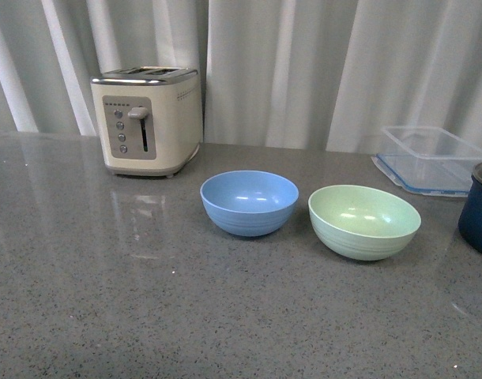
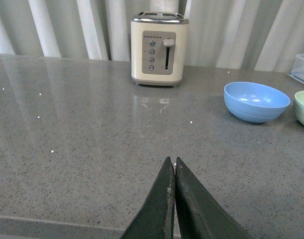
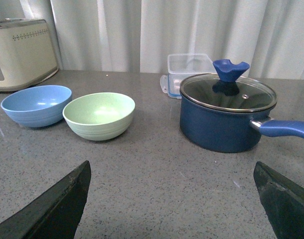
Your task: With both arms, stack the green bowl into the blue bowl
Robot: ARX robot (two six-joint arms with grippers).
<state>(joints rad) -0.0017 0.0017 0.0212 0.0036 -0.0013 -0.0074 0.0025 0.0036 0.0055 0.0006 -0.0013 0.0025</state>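
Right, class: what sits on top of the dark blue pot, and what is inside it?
A glass lid with a blue knob covers the pot. Through the glass, its inside looks dark; contents cannot be told.

Mint-green bowl [image 1: 364,222], sky-blue bowl [image 1: 250,203], cream toaster [image 1: 147,120], speckled grey counter [image 1: 107,300].

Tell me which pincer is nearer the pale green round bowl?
Right. The right pincer has the green bowl just ahead; the left pincer is farther, past the sky-blue round bowl.

countertop [image 1: 107,316]: grey, speckled, glossy | curtain [image 1: 304,71]: white, pleated, behind it
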